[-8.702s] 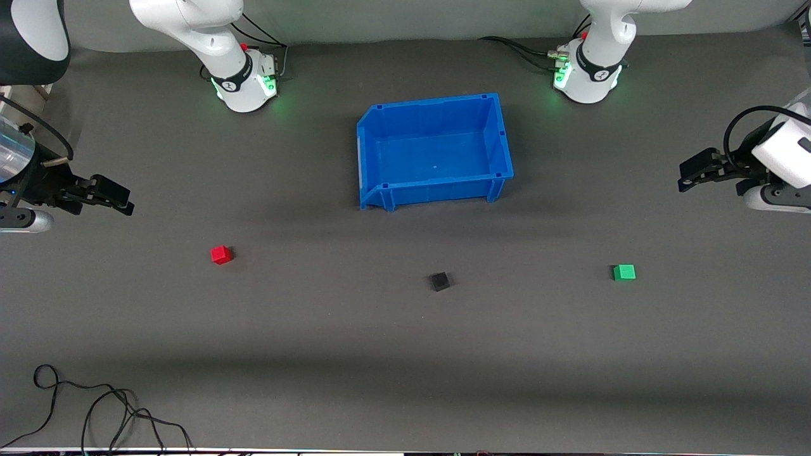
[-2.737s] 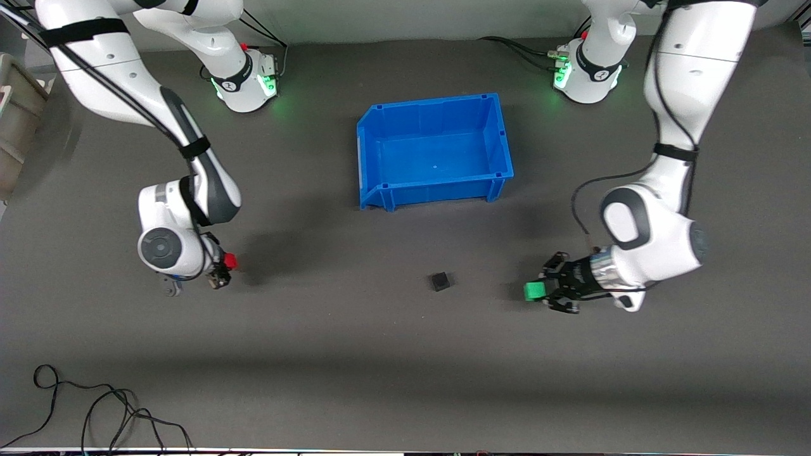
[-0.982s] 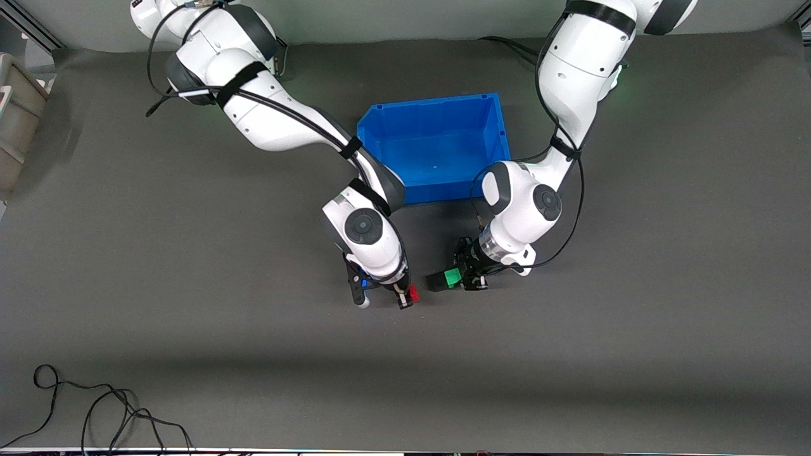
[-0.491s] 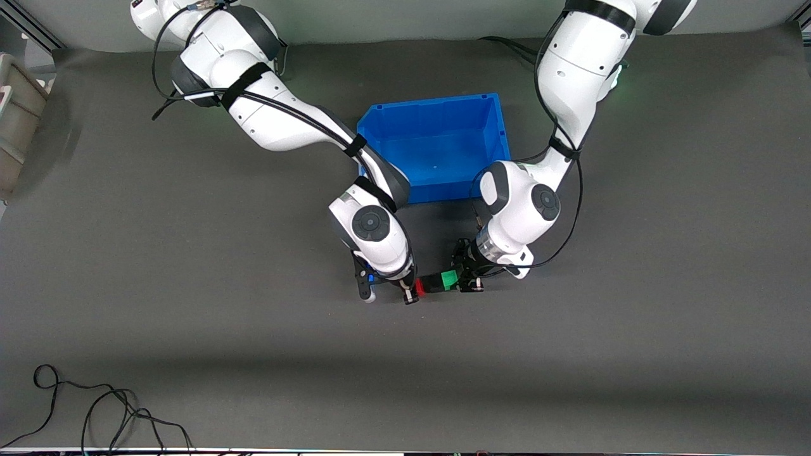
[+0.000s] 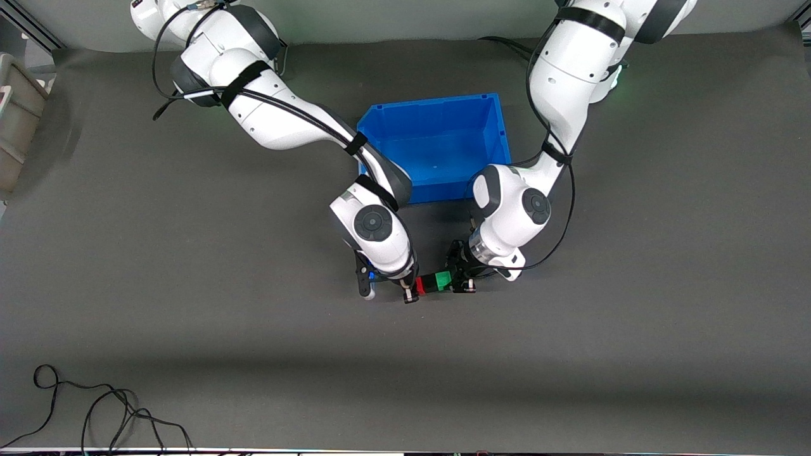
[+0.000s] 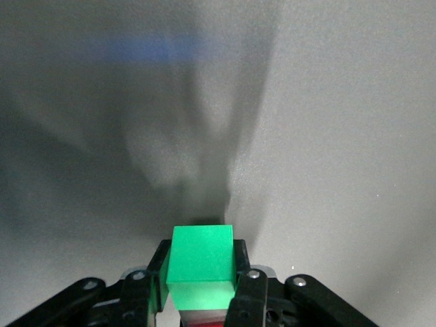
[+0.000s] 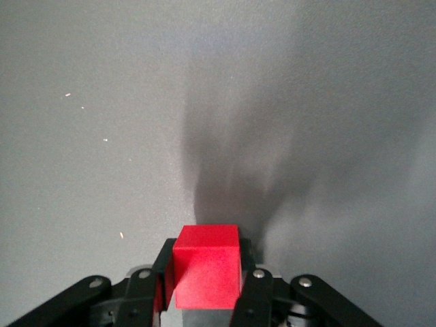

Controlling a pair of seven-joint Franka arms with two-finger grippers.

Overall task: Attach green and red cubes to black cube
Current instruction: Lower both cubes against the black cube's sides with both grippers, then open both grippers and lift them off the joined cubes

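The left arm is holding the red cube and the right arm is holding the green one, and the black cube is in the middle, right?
Not quite: the colours are swapped. The left gripper holds the green cube, as the left wrist view shows, and the right gripper holds the red cube. The black cube does sit between them, as the front view shows.

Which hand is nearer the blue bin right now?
Left, marginally. The left hand with the green cube and the right hand with the red cube flank the black cube, below the blue bin.

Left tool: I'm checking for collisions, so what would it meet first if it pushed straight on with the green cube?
Likely the black cube, which the green cube in the left tool already seems to touch.
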